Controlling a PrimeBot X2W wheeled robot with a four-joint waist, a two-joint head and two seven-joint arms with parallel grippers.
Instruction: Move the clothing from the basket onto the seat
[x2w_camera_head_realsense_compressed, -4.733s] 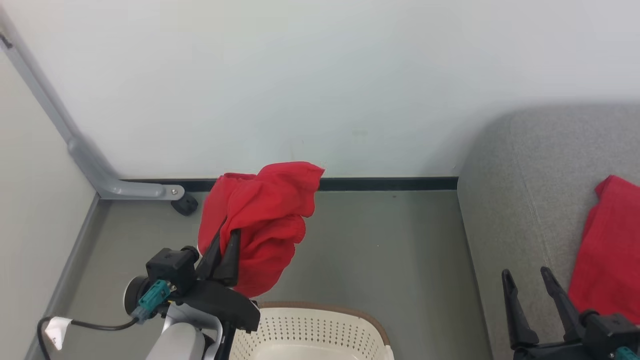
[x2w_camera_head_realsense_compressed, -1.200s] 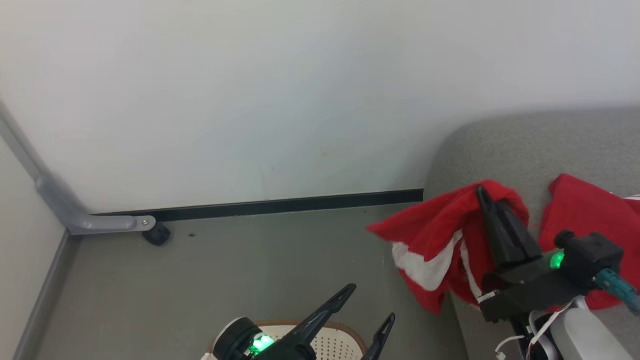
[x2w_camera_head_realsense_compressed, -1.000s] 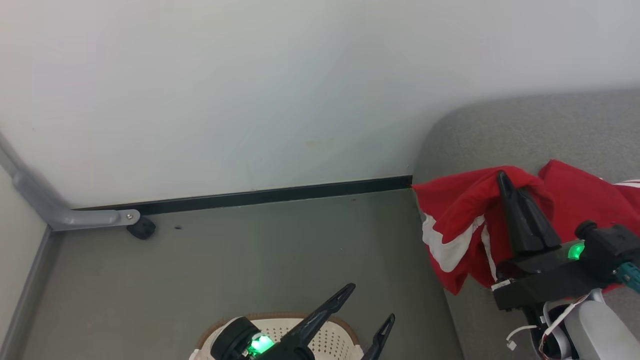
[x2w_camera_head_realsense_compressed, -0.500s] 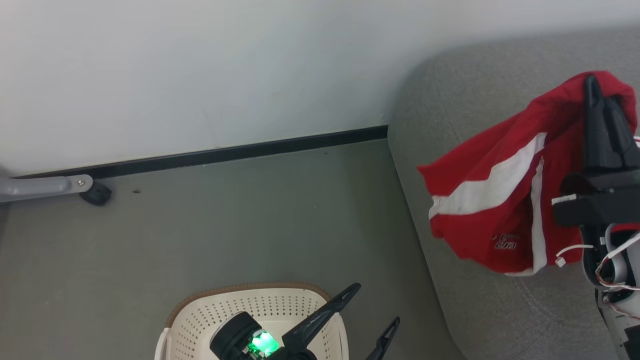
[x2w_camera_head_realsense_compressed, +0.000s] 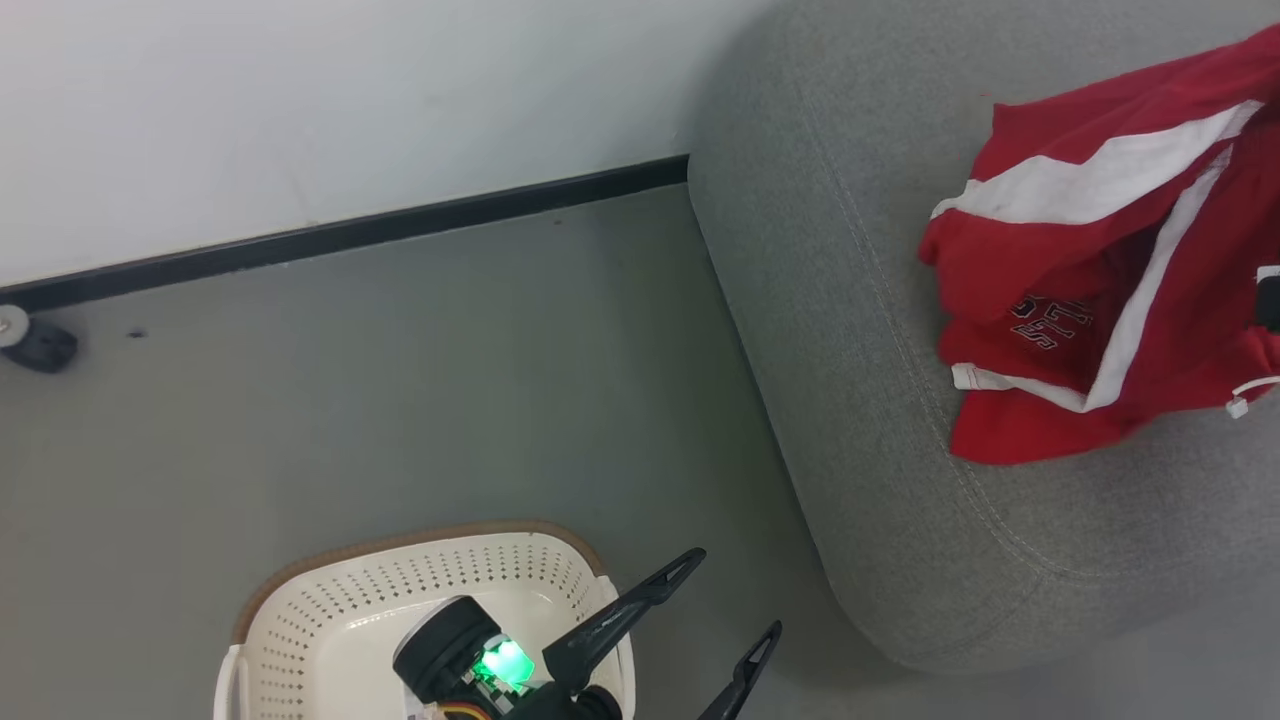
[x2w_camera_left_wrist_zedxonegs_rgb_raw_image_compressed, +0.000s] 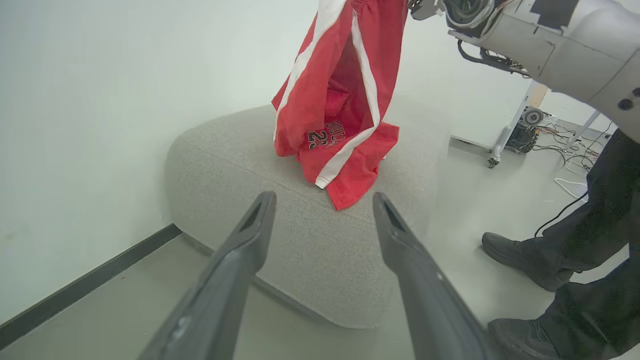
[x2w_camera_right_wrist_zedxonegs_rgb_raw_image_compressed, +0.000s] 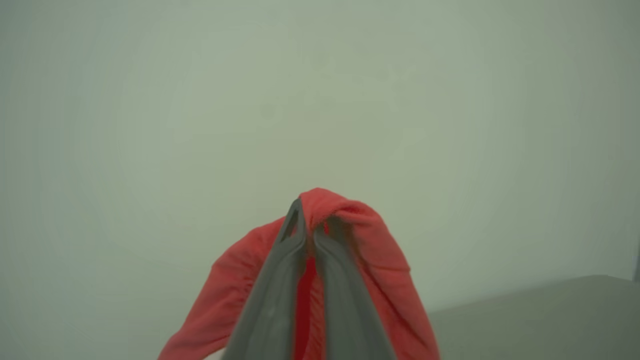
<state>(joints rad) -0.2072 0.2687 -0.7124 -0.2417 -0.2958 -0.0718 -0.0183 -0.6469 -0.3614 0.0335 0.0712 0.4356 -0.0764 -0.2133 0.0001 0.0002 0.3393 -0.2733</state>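
Head camera has turned right and downward; whole framing shifted. The bright red fabric garment with broad white stripes (x2w_camera_head_realsense_compressed: 1080, 300), earlier held bunched above the basket, now hangs over the cushion of the large grey upholstered seat (x2w_camera_head_realsense_compressed: 850, 300), lower hem touching. Right tool (x2w_camera_right_wrist_zedxonegs_rgb_raw_image_compressed: 312, 220), earlier spread and empty, now pinches that garment. Left tool (x2w_camera_head_realsense_compressed: 735, 590), earlier clamping it, now stands spread and empty.

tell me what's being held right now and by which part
The right gripper is shut on the striped clothing, pinching a bunched fold at its top; the left gripper is open and empty.
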